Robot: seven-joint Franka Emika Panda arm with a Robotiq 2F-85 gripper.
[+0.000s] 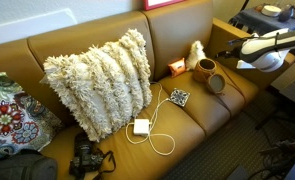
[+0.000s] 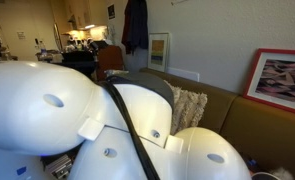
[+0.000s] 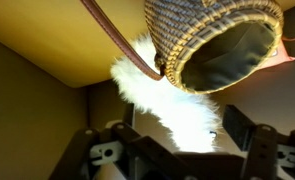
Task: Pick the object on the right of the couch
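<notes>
Wrist view: reaching step, open empty tool (image 3: 174, 150) near the small round brown woven basket (image 3: 212, 40); next, go closer and squeeze.

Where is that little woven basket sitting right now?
In an exterior view the woven basket sits on the couch seat at the right end, just in front of the cream fluffy toy and beside the small orange item.
</notes>
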